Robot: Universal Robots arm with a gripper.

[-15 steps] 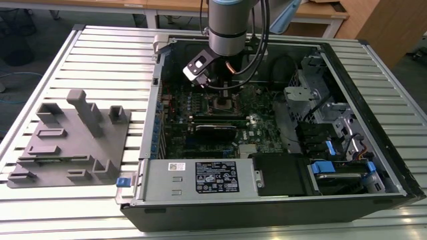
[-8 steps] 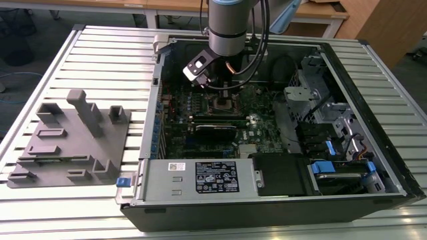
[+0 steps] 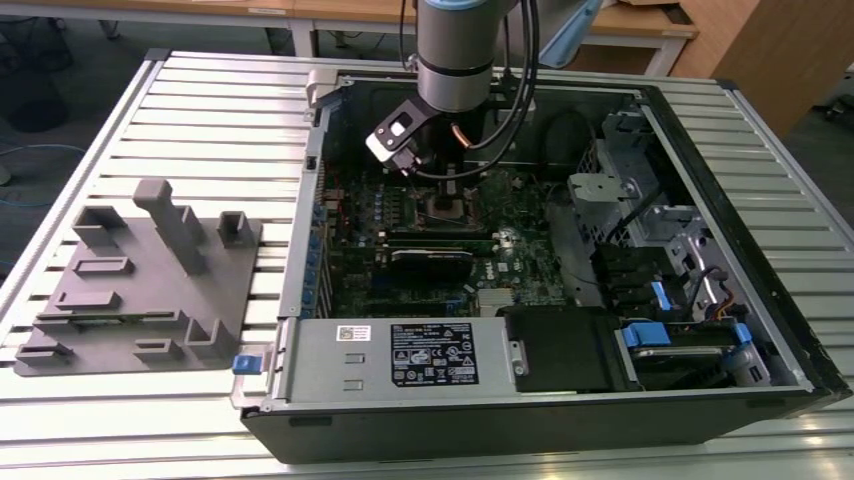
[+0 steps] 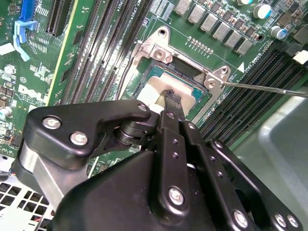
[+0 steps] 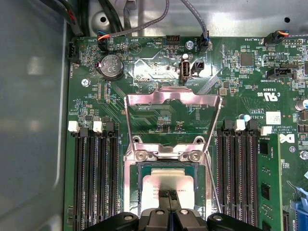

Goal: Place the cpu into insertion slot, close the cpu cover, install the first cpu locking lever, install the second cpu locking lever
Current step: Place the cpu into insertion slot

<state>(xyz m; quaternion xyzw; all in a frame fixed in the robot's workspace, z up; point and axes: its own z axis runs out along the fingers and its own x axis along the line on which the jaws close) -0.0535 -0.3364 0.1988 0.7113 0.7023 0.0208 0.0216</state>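
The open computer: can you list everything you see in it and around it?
table: one, silver slats, under everything
computer case: one, black, lying open on the table
holder plate: one, grey with blocks, on the exterior view's left of the case
power box: one, silvery with a black label, in the case
motherboard: one, green, inside the case
coin battery: one, silver, on the motherboard
memory slots: several, black, on both sides of the insertion slot
insertion slot: one, shiny rim, on the motherboard
cpu: one, silvery-grey, lying in the insertion slot
cpu cover: one, silvery, standing open
arm: one, grey, above the case
gripper: one, black, shut, tips over the cpu
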